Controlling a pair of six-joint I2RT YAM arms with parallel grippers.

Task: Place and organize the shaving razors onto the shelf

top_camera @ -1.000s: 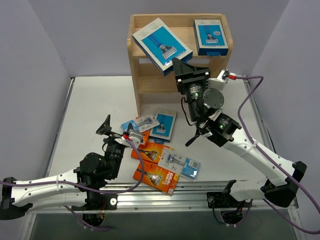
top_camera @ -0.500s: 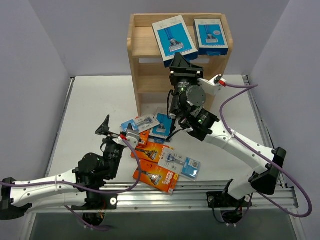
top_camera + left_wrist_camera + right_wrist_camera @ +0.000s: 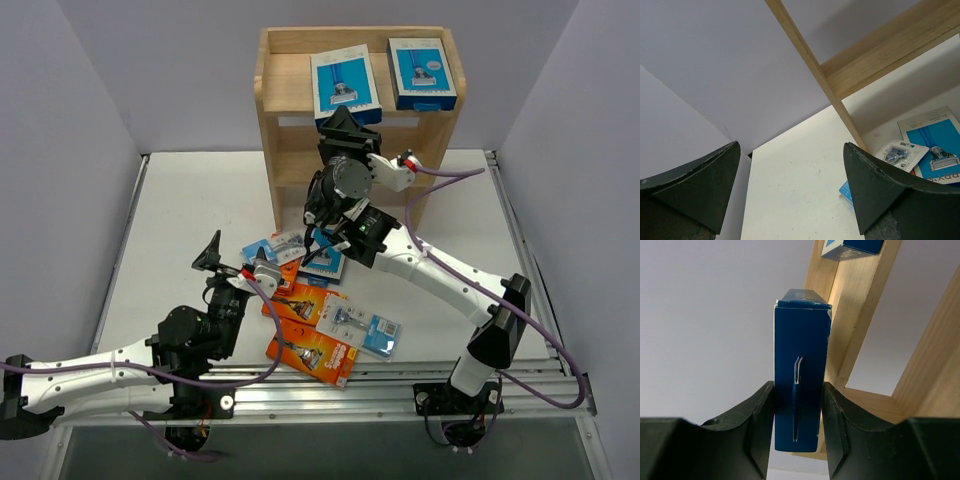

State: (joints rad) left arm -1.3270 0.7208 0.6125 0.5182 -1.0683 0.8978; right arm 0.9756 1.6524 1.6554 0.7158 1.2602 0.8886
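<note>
The wooden shelf [image 3: 270,130] stands at the back of the table. One blue-and-white razor box [image 3: 422,72] lies on its top tier at the right. My right gripper [image 3: 340,122] is shut on a second blue-and-white razor box [image 3: 345,84], held at the front of the top tier, left of the first. In the right wrist view this box [image 3: 801,365] sits edge-on between the fingers [image 3: 760,420], with the shelf [image 3: 860,315] behind. Several razor packs lie on the table: a blue box [image 3: 326,256], blister cards [image 3: 276,245], orange boxes [image 3: 312,352]. My left gripper [image 3: 216,256] is open, empty, beside them.
A blister card [image 3: 366,331] lies near the table's front, next to an orange box [image 3: 300,304]. The left wrist view shows the blue box [image 3: 935,145] and a blister card [image 3: 900,152] by the shelf leg [image 3: 840,100]. Grey walls close in both sides.
My right arm has swung left and forward, turning the held box from diagonal to square with the shelf, beside the other box. The left arm has not moved.
</note>
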